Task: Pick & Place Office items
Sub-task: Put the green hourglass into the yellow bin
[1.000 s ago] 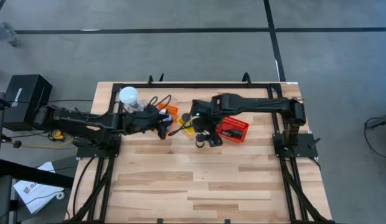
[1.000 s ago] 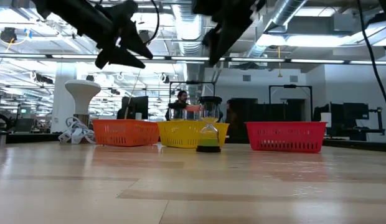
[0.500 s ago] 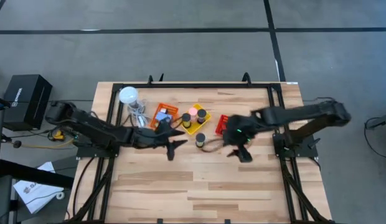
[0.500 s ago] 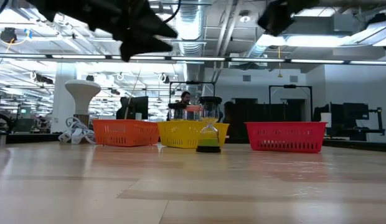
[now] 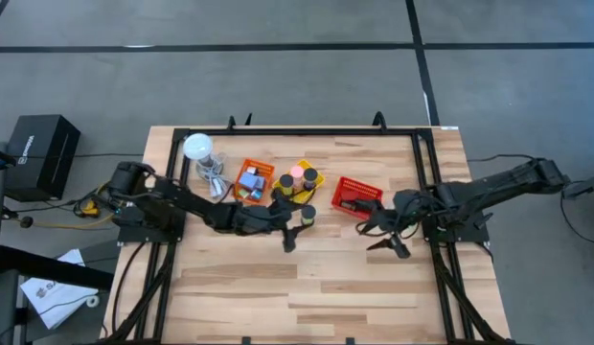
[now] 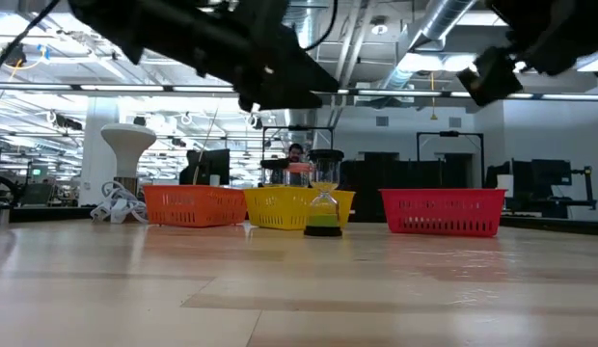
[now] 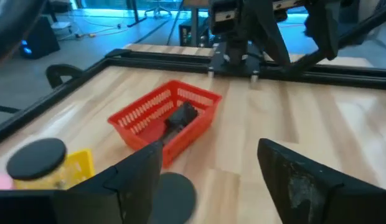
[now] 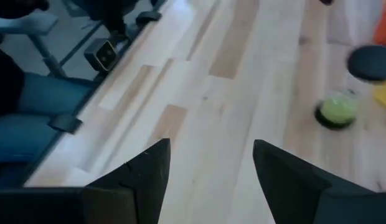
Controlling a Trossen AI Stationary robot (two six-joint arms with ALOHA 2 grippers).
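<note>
Three mesh baskets stand in a row on the table: orange (image 5: 252, 179), yellow (image 5: 295, 182) and red (image 5: 357, 196). Small office items lie inside them: light-blue blocks in the orange one, black and pink cylinders in the yellow one, and a black piece (image 7: 180, 116) in the red one. A black-topped item with a green base (image 5: 308, 213) (image 6: 324, 208) stands alone on the table, in front of the yellow basket. My left gripper (image 5: 290, 238) (image 7: 211, 186) hovers open just near of that item. My right gripper (image 5: 391, 244) (image 8: 211, 180) is open over bare wood, to the near right of the red basket.
A white round globe (image 5: 197, 147) with a tangle of cable stands at the far left of the table. A black metal frame (image 5: 307, 129) runs along the far edge and both sides. Bare wood (image 5: 307, 297) fills the near half. A person shows in the room beyond.
My left gripper has swept from beside the orange basket toward the table's right and near edge, ending by the green-based item. My right gripper has drawn back from the yellow basket, past the red basket, toward the table's right and near side. No item has moved.
</note>
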